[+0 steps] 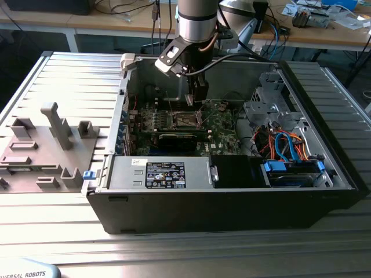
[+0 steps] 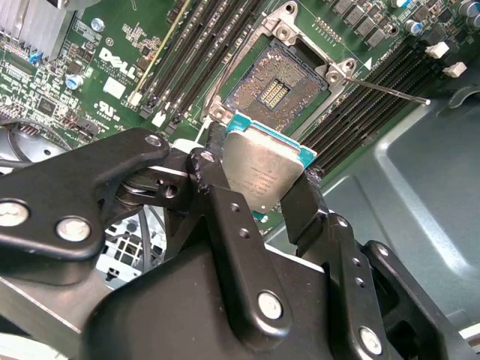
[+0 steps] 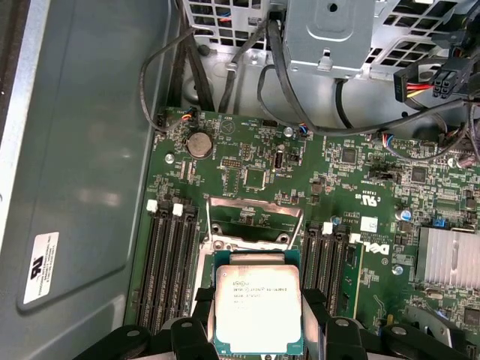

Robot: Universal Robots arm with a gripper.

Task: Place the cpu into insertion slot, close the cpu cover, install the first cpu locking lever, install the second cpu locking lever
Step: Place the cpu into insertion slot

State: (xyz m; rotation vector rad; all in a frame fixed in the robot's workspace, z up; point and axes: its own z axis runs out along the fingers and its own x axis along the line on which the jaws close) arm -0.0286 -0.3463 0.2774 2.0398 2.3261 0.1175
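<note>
And here's the arm, reaching down into the open computer case (image 1: 232, 197) on the ribbed metal bench (image 1: 64, 81). The end effector (image 1: 200, 97) hangs just above the green board, at about one o'clock from the insertion slot (image 1: 184, 120) on the exterior view's face. In the second wrist view the end effector (image 2: 262, 159) has its two black fingers (image 2: 217, 187) clamped on opposite edges of the cpu (image 2: 259, 180), silver-grey top facing the camera, teal edge showing. The insertion slot (image 2: 274, 90) lies bare beyond the chip, its contact field exposed inside a silvery rim, so the cpu is not yet seated and is clearly apart from the socket. A thin metal lever (image 2: 390, 90) juts out from the socket across the black memory slots (image 2: 367, 97). The first wrist view has the cpu (image 3: 259, 307) flat and square in the grip. Back outside, the power supply (image 1: 168, 174) sits at six o'clock from the slot, blue cables (image 1: 284, 145) at four o'clock, and a grey fixture plate (image 1: 35, 150) at nine o'clock of the case.
</note>
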